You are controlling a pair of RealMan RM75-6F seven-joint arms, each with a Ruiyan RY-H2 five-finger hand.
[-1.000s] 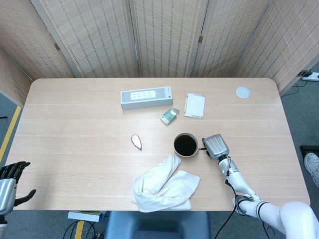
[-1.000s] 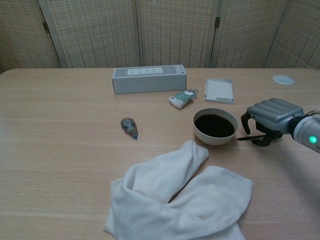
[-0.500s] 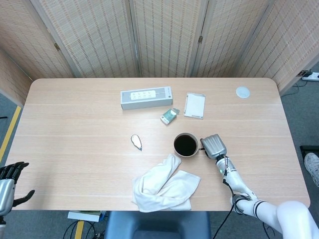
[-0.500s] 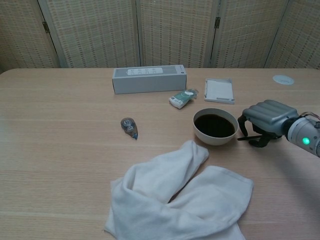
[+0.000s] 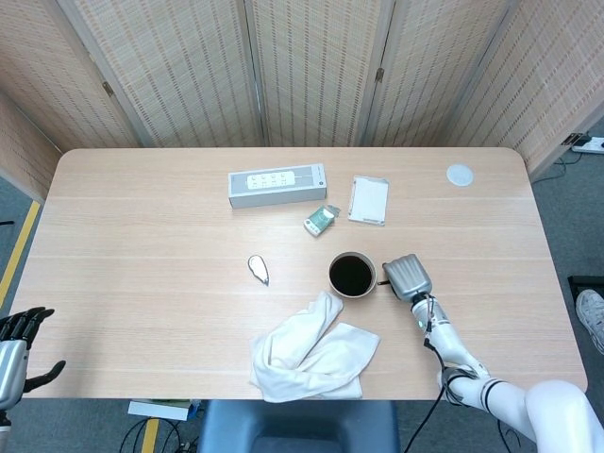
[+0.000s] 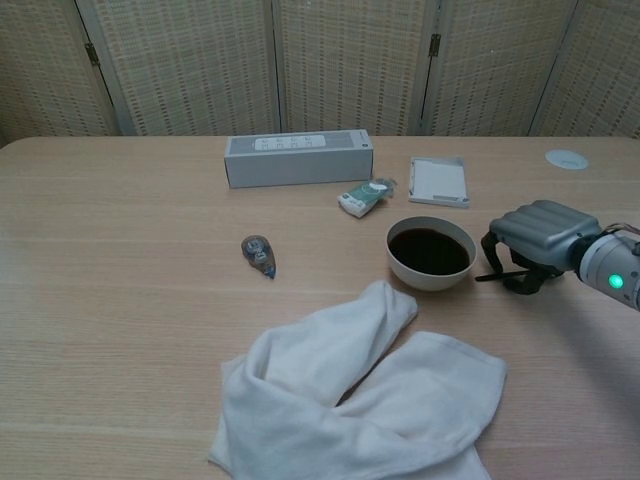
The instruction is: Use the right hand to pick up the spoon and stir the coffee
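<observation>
So the right hand (image 6: pixel 538 238) sits curled over the dark spoon (image 6: pixel 487 276) beside the coffee cup (image 6: pixel 431 253), toward the surface's (image 6: pixel 120 300) right edge; real grip? can't tell.

1. The head view looks steeply down from high above, taking in the whole surface (image 5: pixel 142 283).
2. The chest view looks low and forward, closer in.
3. Both share the bowl (image 5: pixel 352 275) (image 6: pixel 431 252) and towel (image 5: pixel 311 351) (image 6: pixel 360 400).

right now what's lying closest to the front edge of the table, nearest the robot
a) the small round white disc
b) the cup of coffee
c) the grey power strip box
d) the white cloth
d, the white cloth is crumpled at the near edge of the table, in front of the cup of coffee, while the other items sit farther back.
</observation>
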